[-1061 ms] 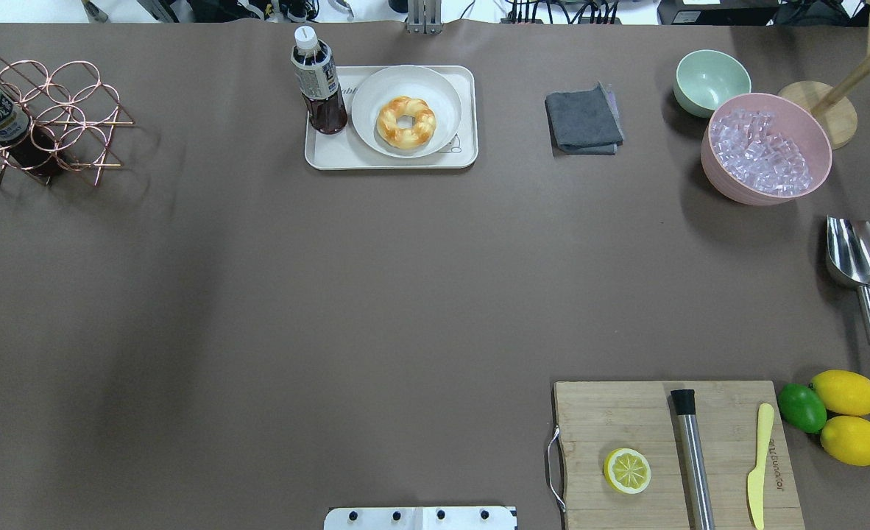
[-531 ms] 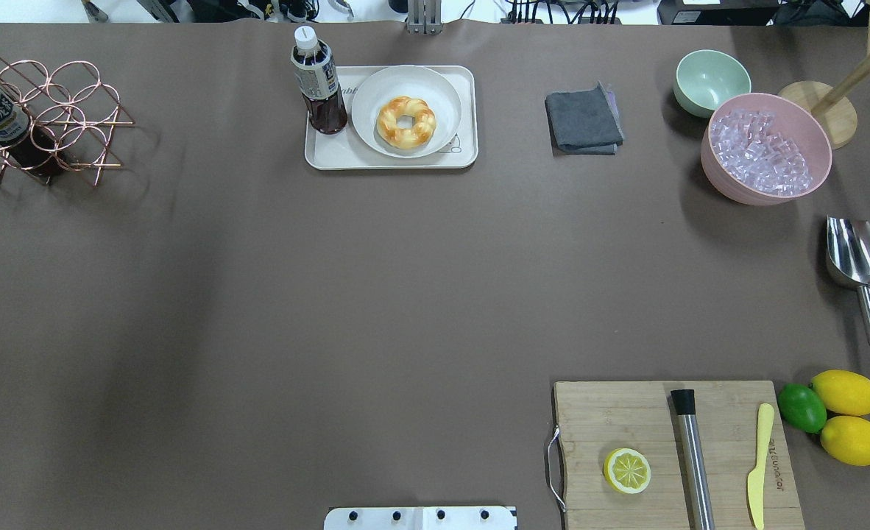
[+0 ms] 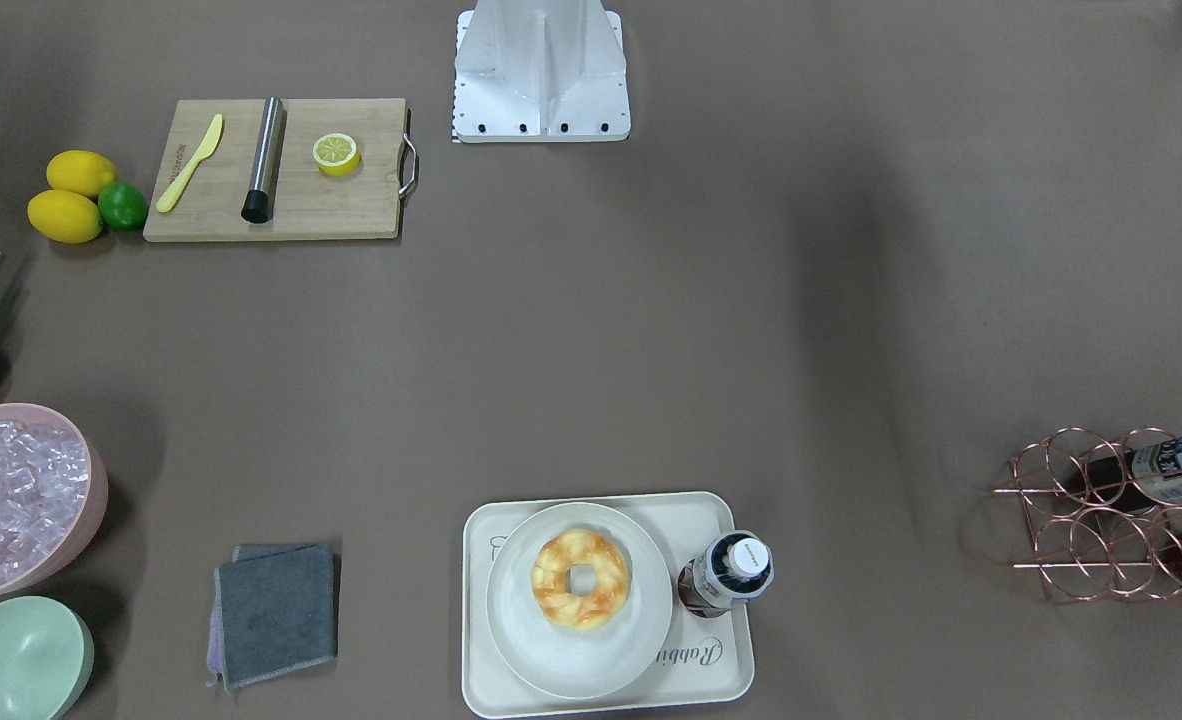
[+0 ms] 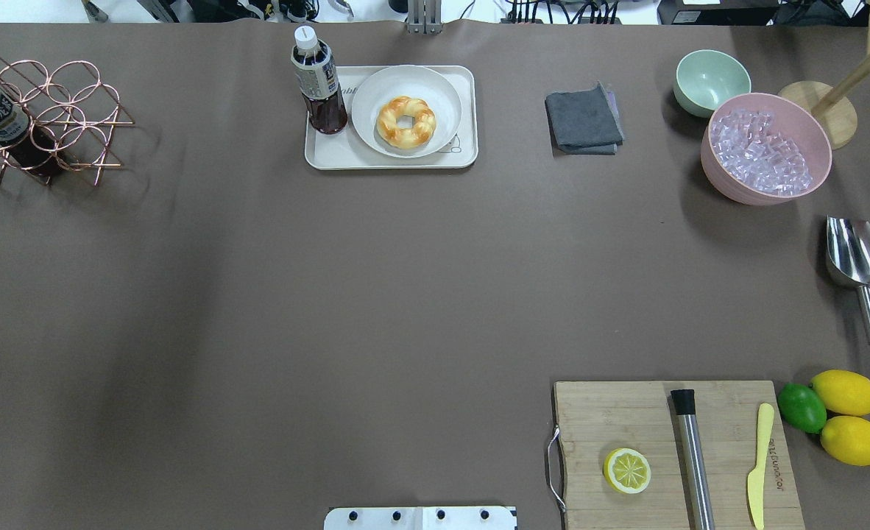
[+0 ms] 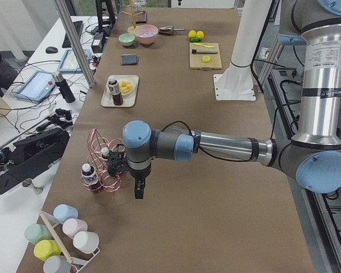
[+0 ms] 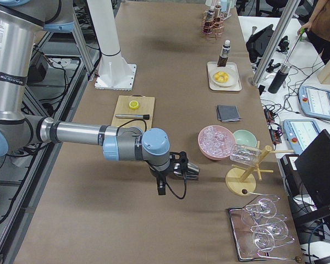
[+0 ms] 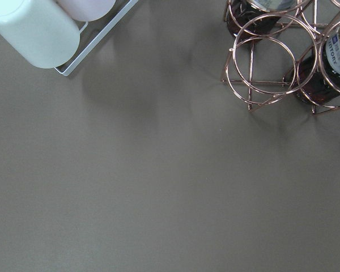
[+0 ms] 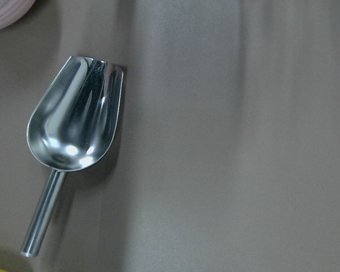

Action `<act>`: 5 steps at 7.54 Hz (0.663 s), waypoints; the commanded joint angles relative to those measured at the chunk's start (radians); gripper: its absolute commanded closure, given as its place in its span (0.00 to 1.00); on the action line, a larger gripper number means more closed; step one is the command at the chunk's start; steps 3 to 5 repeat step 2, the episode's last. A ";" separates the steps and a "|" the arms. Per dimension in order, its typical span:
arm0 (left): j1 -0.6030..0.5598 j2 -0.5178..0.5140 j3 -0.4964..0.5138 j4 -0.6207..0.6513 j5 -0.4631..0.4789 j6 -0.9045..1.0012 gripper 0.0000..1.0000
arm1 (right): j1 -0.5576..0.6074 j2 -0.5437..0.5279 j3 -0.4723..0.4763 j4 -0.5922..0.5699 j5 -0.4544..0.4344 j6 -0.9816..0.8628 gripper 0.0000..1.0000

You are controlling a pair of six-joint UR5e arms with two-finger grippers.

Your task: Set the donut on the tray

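Note:
The golden twisted donut (image 4: 406,122) lies on a round off-white plate (image 4: 439,92), and the plate stands on the cream tray (image 4: 391,162) at the table's far middle. It also shows in the front-facing view (image 3: 581,578) on the same tray (image 3: 726,685). My left gripper (image 5: 138,191) shows only in the exterior left view, hanging over the table near the copper rack, far from the tray. My right gripper (image 6: 161,188) shows only in the exterior right view, near the scoop. I cannot tell whether either is open or shut.
A tea bottle (image 4: 318,82) stands on the tray's left end. A copper wire rack (image 4: 45,118) with bottles is far left. A grey cloth (image 4: 584,119), pink ice bowl (image 4: 766,147), green bowl (image 4: 711,81), steel scoop (image 4: 856,258) and cutting board (image 4: 626,419) occupy the right side.

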 commanded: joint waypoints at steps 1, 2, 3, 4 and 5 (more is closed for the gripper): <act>0.000 0.000 0.003 0.000 0.000 0.000 0.01 | 0.000 0.000 -0.001 0.000 0.002 0.000 0.00; 0.000 -0.002 0.002 0.000 0.000 0.000 0.01 | 0.000 0.000 -0.001 0.000 0.000 0.000 0.00; 0.000 -0.002 0.002 0.000 0.000 0.000 0.01 | 0.000 0.000 -0.001 0.000 0.000 0.000 0.00; 0.000 -0.002 0.002 0.000 0.000 0.000 0.01 | 0.000 0.000 -0.001 0.000 0.000 0.000 0.00; 0.000 -0.002 0.002 0.000 0.000 0.000 0.01 | 0.000 0.000 -0.001 0.000 0.000 0.000 0.00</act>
